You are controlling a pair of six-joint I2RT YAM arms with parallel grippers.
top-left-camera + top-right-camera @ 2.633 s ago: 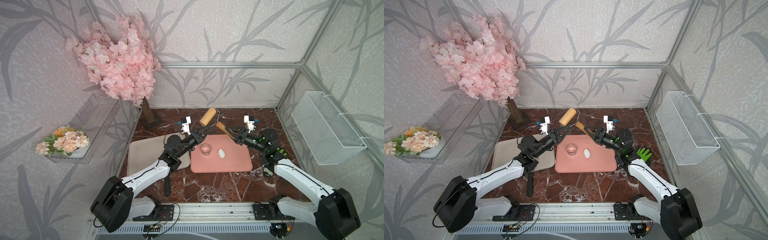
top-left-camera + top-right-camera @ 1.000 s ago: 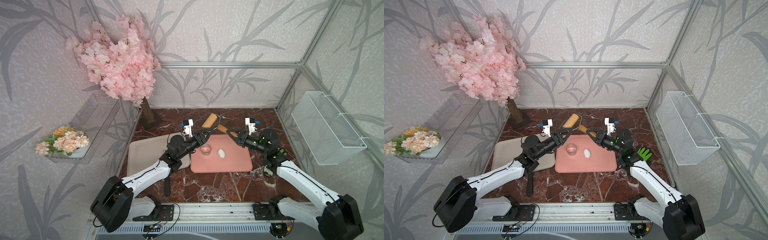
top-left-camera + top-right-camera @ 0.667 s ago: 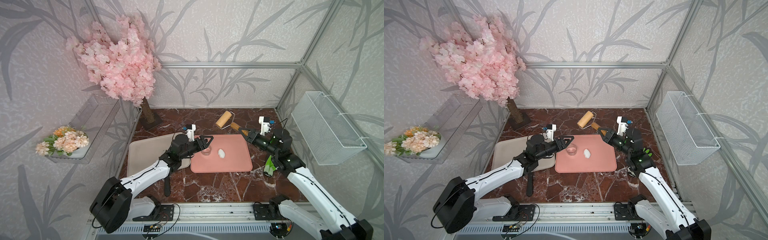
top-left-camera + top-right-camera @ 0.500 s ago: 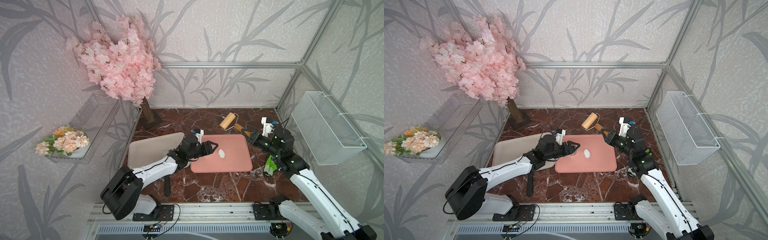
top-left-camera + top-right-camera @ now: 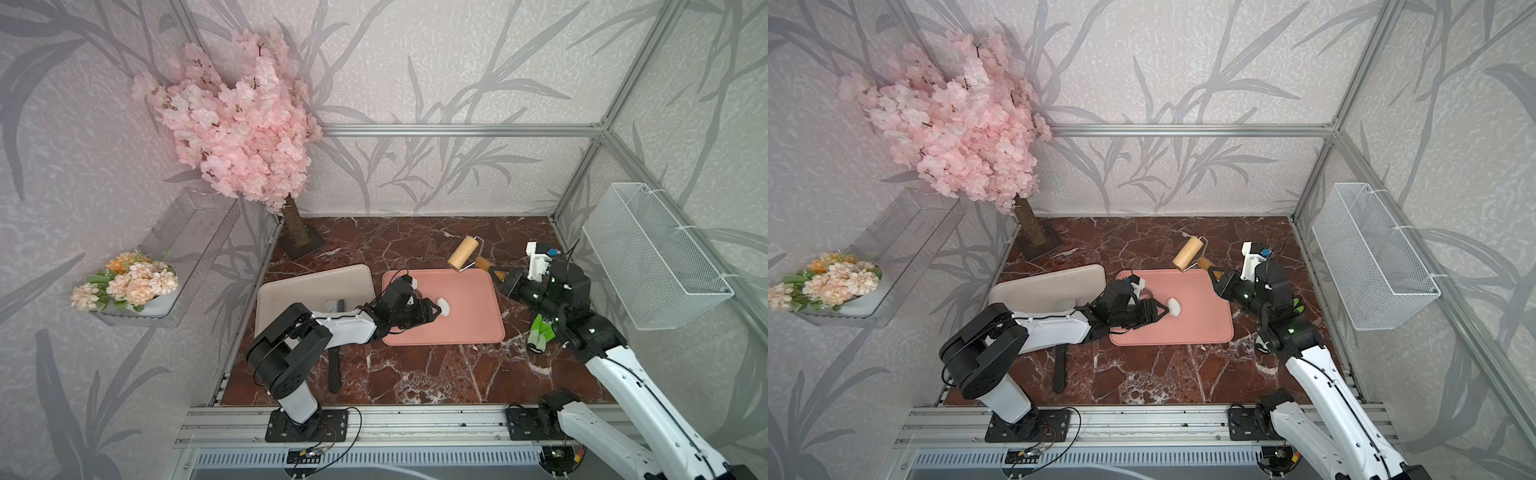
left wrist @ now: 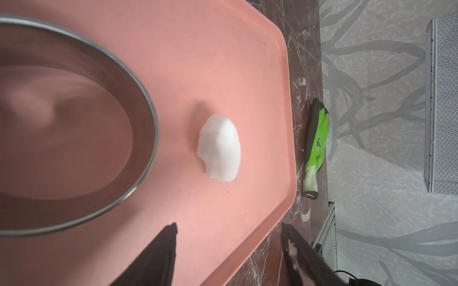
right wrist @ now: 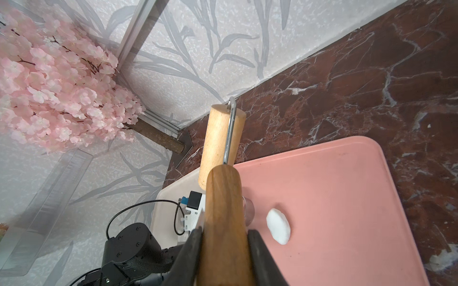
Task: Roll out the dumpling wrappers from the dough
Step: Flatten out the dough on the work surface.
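Dough [image 6: 219, 147] lump on pink tray [image 6: 223, 49]; left jaws apart, right jaws tight around roller handle [image 7: 224, 210]

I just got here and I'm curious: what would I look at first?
The big pink blossom tree in the back left corner. Then the white dough on the pink tray, the open left gripper beside it, and the roller in the right gripper at the tray's far edge.

grey leaf-print walls [image 5: 457, 62], aluminium frame [image 5: 457, 130], red-brown marble tabletop [image 5: 415, 374], wire basket [image 5: 652, 257] on side wall.
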